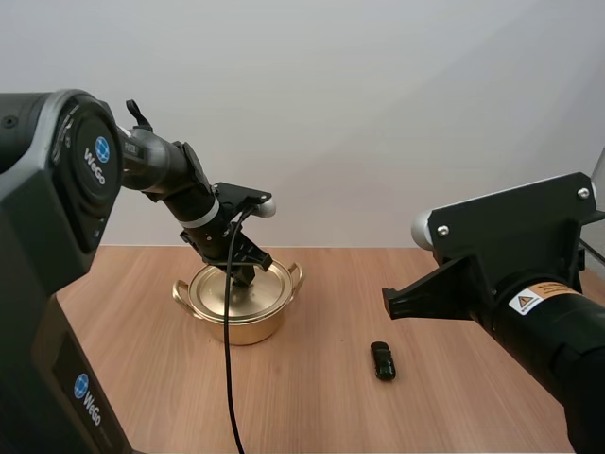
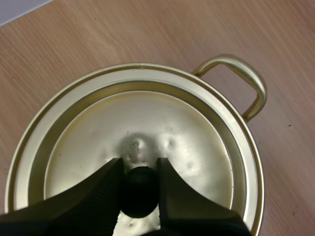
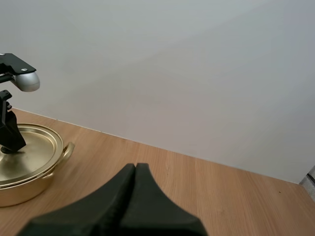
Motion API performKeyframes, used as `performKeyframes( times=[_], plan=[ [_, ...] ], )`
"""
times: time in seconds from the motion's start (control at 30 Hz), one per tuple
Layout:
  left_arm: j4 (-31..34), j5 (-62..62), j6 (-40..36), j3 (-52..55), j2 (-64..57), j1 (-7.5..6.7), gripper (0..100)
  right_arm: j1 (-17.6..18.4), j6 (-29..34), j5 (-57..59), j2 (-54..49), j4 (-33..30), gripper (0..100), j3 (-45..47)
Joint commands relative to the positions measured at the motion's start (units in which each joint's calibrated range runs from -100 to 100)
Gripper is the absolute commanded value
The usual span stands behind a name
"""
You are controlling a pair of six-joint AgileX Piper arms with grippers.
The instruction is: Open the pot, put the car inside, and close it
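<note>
The left arm (image 1: 161,175) is stretched forward and bent down over the pot (image 1: 236,307), so that the left fingers (image 1: 243,275) are set on the middle of the lid (image 1: 248,288). In the left wrist view the left fingers (image 2: 139,163) are seen partly open, one to each side of the black knob (image 2: 139,191), which is pinched between their tips. The lid (image 2: 147,123) is seated on the pot, and one looped handle (image 2: 241,78) is seen beside it.

The right arm (image 1: 558,331) is held raised above the counter (image 1: 321,407), well apart from the pot. The right fingers (image 3: 135,169) are pressed together as one dark wedge and nothing is held in them. From the right wrist view the left fingers (image 3: 10,137) are seen on the lid, with the pot (image 3: 29,172) cut off by the edge of the frame.

The car (image 1: 382,360) is left on the counter, between the pot and the right arm and touching neither. It is small and dark, and its details cannot be made out.

White lettering beside a blue round logo (image 1: 101,151) is carried on the left arm and seems to read "WeGo". A yellow warning label (image 1: 531,299) is fixed to the right arm, but its text is too small to be read.
</note>
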Motion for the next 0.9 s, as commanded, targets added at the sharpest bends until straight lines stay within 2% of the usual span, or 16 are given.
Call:
performKeyframes(
  times=[0.0,0.17,0.33,0.4,0.57,0.73,0.77,0.83,0.87],
  plan=[
    [-1.70,1.47,0.00,-1.24,-1.64,-0.01,0,-0.02,-0.03,0.02,0.02,-0.05,0,0.14],
    [-8.11,8.63,0.04,-6.52,-11.40,0.09,0,0.06,-0.03,-3.00,0.89,-0.51,0,2.01],
    [-15.81,8.99,-0.23,-9.76,-30.19,0.20,0,0.06,-2.97,-15.99,7.06,-0.51,0,4.36],
    [-18.29,7.45,-1.13,-10.74,-39.34,0.20,0,0.06,-5.20,-16.44,12.17,1.19,0,4.41],
    [-18.35,-1.94,-3.06,-10.88,-56.26,0.20,0,0.06,-11.08,-8.54,28.78,8.05,0,0.72],
    [-12.91,-2.11,-3.63,-10.88,-64.11,2.67,0,0.06,-10.92,3.46,43.55,9.84,0,-7.10],
    [-12.28,-2.11,-3.86,-10.88,-64.56,3.09,0,0.06,-10.62,3.91,45.44,9.97,11,-8.05],
    [-11.75,-2.11,-4.48,-10.88,-65.00,3.79,0,0.06,-9.93,3.88,47.81,9.97,44,-8.82],
    [-11.75,-1.91,-4.58,-10.88,-65.00,4.00,0,0.06,-9.93,3.69,48.81,9.97,66,-8.82]
  ],
)
